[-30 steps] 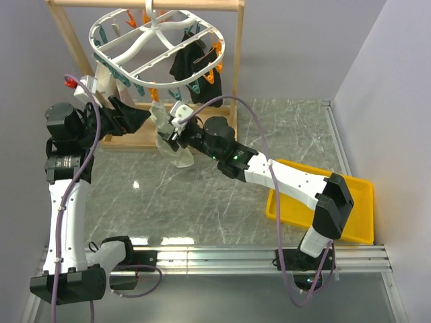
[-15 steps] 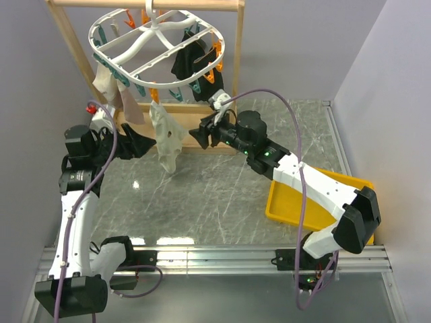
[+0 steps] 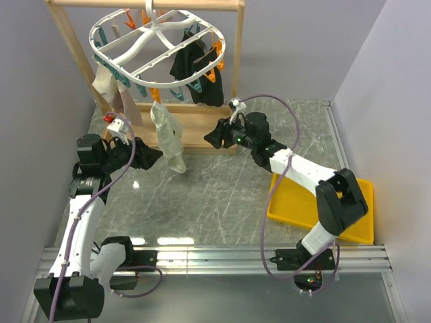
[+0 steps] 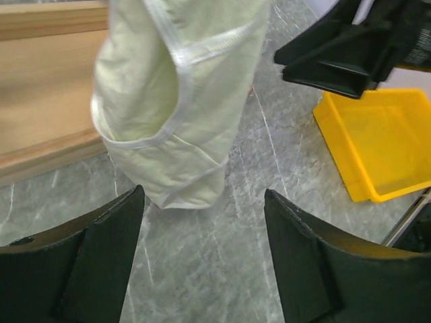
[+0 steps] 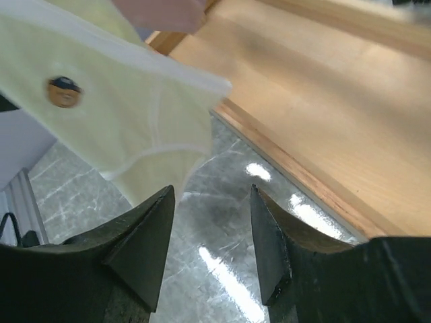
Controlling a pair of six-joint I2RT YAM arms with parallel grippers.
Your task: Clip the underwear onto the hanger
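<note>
Since the earlier frames, the right arm has been drawn back from the underwear point(image 3: 168, 138), towards the right side of the counter point(image 3: 222, 188), and the left one has been moved lower, still close beside the garment. The garment is now left hanging from the near rim of the hanger point(image 3: 158, 40), its top edge apparently caught at an orange clip point(image 3: 155, 93), and its lower end is seen in front of the wooden rack base point(image 3: 202, 124).

The left hand point(image 3: 151, 159) is held just to the left of the underwear, fingers spread wide, with nothing between them. The right hand point(image 3: 210, 136) is held apart from the garment on the other side, likewise released and empty, pointing towards it.

In the right wrist view a small dark spot point(image 5: 62, 91) is shown on the pale fabric. A black garment point(image 3: 195, 70) and a beige-pink cloth point(image 3: 108, 84) are also hung from the hanger. A yellow bin point(image 3: 357, 215) is set on the counter at the right.
</note>
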